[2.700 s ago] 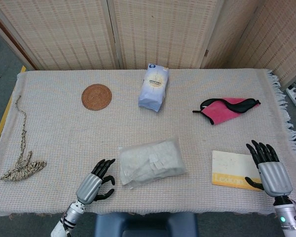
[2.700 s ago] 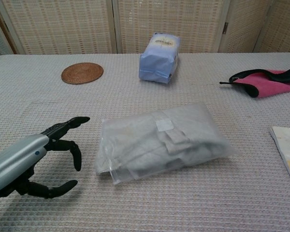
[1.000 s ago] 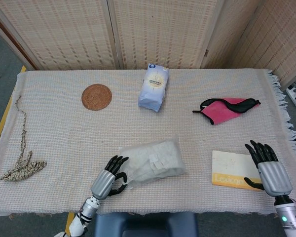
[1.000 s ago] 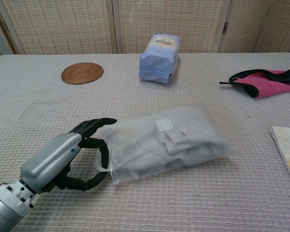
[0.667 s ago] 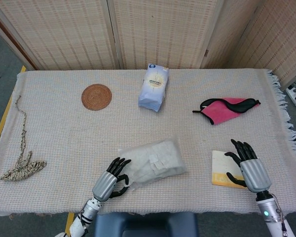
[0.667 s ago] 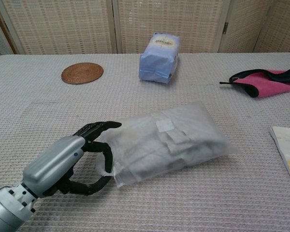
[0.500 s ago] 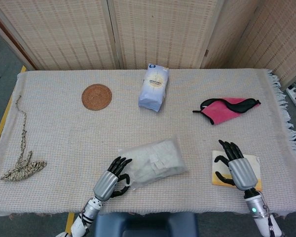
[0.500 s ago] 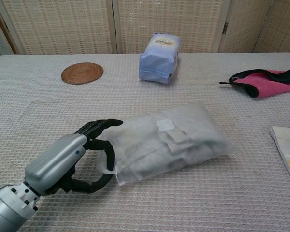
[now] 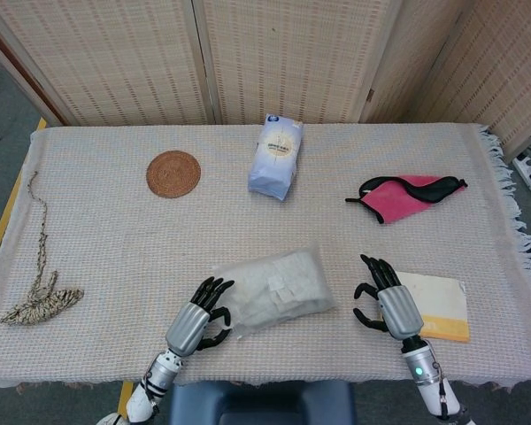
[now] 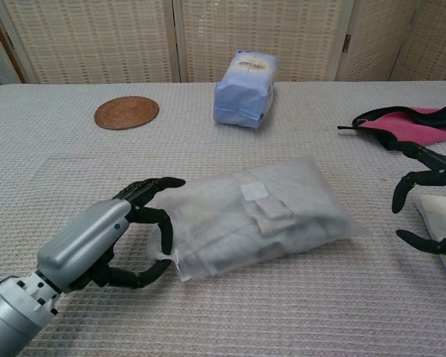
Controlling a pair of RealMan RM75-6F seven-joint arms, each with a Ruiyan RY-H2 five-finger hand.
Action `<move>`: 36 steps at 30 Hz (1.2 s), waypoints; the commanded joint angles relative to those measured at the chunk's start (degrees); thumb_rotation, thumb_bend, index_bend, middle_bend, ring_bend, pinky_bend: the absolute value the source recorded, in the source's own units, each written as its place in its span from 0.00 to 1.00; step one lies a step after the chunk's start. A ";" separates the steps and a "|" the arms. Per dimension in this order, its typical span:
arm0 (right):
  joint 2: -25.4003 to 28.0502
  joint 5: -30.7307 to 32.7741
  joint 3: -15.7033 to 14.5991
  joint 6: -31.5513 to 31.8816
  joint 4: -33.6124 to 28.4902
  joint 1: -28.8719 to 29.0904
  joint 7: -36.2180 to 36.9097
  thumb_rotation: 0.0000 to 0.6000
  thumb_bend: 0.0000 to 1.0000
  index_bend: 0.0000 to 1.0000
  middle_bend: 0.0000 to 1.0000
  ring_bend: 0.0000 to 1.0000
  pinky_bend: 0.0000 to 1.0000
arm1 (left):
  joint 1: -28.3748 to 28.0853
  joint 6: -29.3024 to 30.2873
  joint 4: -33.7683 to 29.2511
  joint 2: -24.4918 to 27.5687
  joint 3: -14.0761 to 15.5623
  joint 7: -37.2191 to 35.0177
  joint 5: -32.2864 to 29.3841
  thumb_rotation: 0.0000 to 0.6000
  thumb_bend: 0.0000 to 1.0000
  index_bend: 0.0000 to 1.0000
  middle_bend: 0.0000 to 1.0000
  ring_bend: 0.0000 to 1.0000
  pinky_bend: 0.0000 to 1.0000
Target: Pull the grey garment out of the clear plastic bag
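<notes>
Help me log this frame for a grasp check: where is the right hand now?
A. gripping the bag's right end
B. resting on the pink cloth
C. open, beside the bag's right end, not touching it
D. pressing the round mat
C: in both views the right hand hangs with fingers spread and empty, a clear gap between it and the bag.

The robot's left hand (image 9: 197, 320) lies low, palm inward, its black fingers (image 10: 150, 186) spread in a loose curl. The right hand (image 9: 388, 303) hovers likewise, fingers apart, holding nothing.
</notes>
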 commanded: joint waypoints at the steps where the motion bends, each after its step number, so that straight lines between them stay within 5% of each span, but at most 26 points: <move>1: -1.94 0.05 -0.57 -0.23 2.09 0.38 1.31 1.00 0.25 0.50 0.00 0.00 0.00 | -0.12 -0.10 0.17 0.09 -0.13 -0.23 -0.18 1.00 0.49 0.72 0.13 0.00 0.00; 18: -8.12 0.50 -0.88 0.46 7.49 1.37 6.81 1.00 0.26 0.55 0.01 0.00 0.00 | -0.90 -0.25 0.00 0.14 -0.54 -0.34 -0.67 1.00 0.49 0.71 0.13 0.00 0.00; 36: -9.73 1.46 -0.37 -0.64 9.59 3.23 6.42 1.00 0.40 0.59 0.02 0.00 0.00 | -1.47 -0.27 -2.39 1.52 -0.76 0.79 -0.82 1.00 0.50 0.71 0.13 0.00 0.00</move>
